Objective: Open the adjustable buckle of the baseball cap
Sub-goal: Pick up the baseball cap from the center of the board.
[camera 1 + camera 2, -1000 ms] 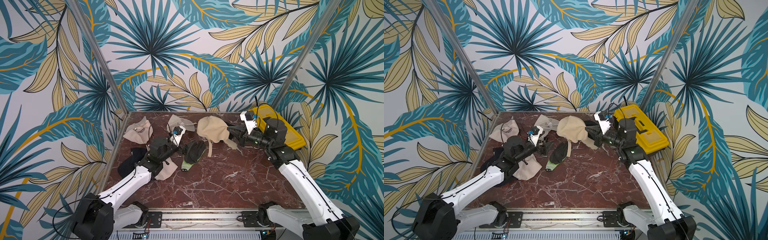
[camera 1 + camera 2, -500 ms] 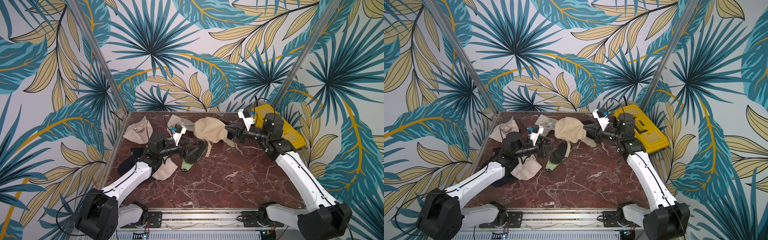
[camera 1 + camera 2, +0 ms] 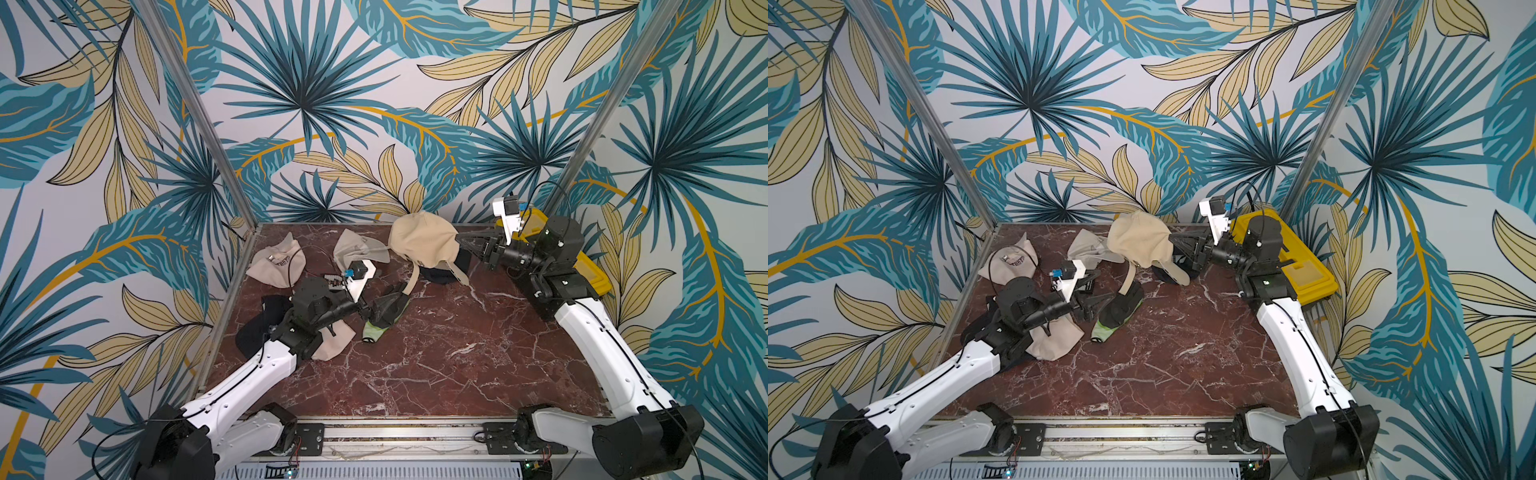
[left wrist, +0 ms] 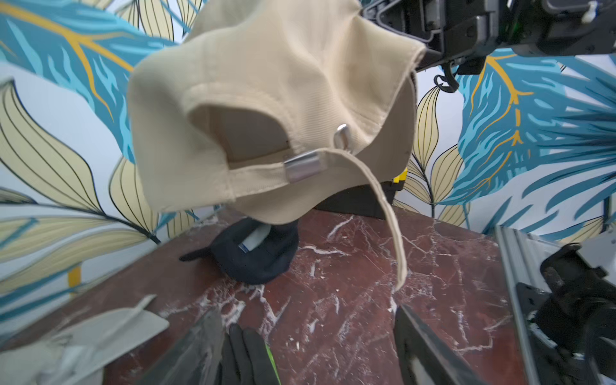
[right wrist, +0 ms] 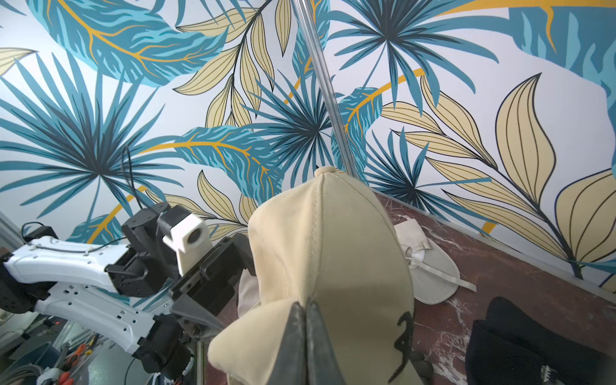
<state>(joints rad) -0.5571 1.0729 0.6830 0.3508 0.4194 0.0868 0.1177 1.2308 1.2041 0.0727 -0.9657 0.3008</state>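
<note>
Baseball cap: risks sliding out of a thin pinch once tugged at the buckle, since held only by a fold of cloth at its edge. Risks swinging or twisting away under a push too, being soft and dangling; likely to offer the loose strap tail rather than the clasp. Hangs clear of the table, toward the back, clamped in the right gripper, jaws together on the fabric. Turns its buckle toward the left gripper, ahead of those wide-spread empty jaws yet well apart.
</note>
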